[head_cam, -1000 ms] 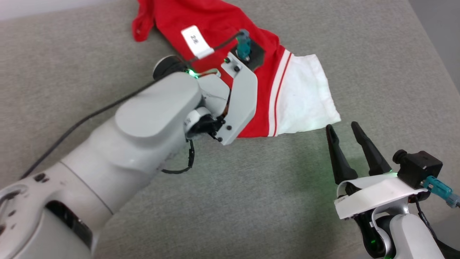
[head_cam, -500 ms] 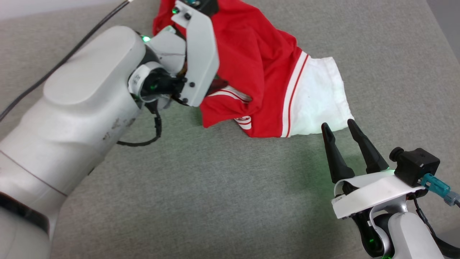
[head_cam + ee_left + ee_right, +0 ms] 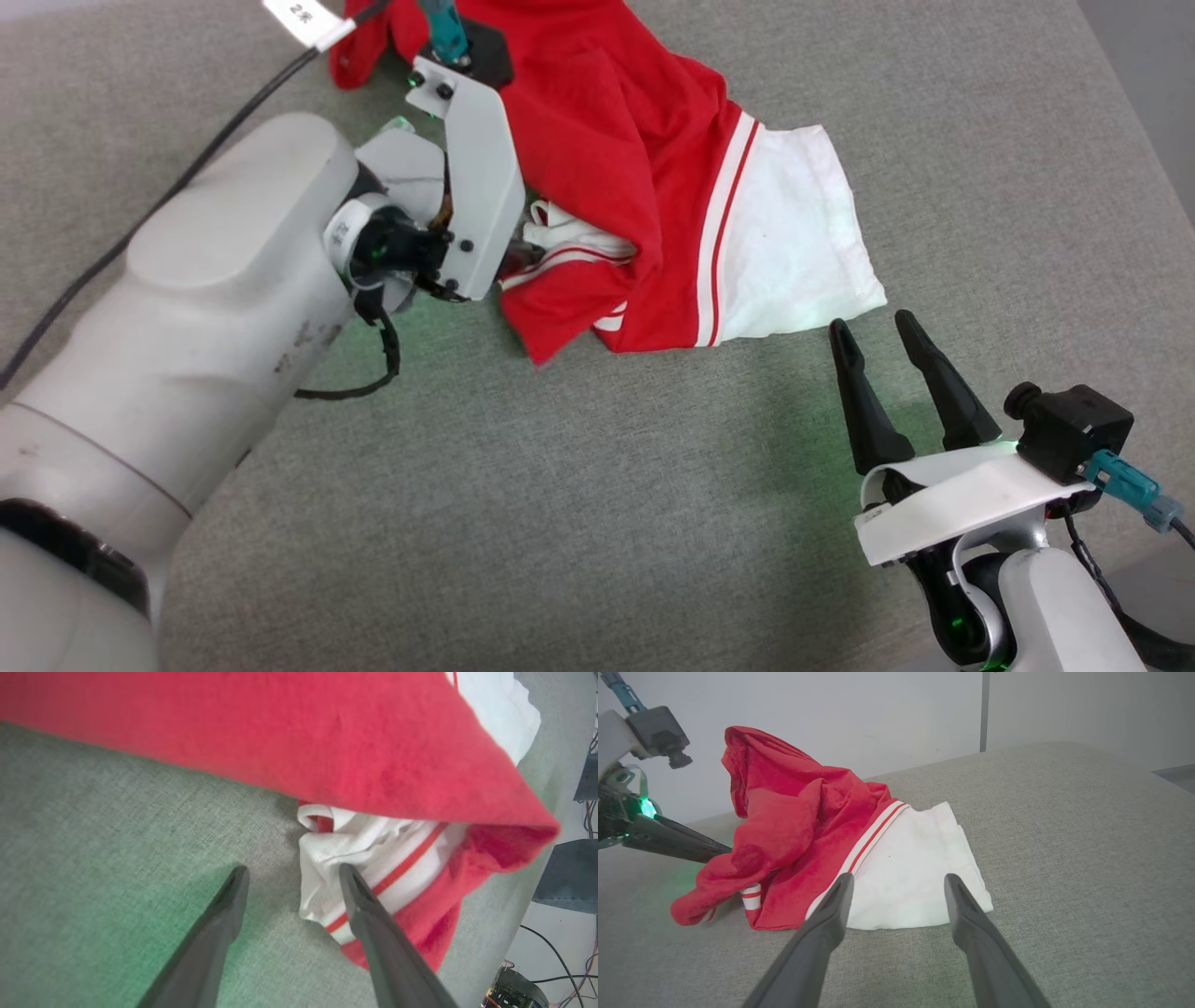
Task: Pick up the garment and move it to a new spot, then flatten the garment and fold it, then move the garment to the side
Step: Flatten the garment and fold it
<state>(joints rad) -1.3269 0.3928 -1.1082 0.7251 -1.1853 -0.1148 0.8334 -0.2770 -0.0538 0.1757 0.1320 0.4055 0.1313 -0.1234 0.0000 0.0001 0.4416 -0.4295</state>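
Left gripper (image 3: pixel 293 870) spread, one finger (image 3: pixel 369 914) at the garment (image 3: pixel 327 742); right gripper (image 3: pixel 871 323) spread beside its sleeve (image 3: pixel 794 243).

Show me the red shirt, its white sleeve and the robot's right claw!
red shirt (image 3: pixel 607 140), head view, on the crumpled red body cloth.
white sleeve (image 3: pixel 794 233), head view, middle of the flat white panel.
right claw (image 3: pixel 870 324), head view, midway between its two dark fingertips, which stand apart.

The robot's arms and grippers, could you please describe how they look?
The arms are pale grey, rounded shells with white wrist brackets. The left gripper and right gripper each have two long, dark, tapering fingers. A black wrist camera carries a teal plug; a black cable bears a white tag.
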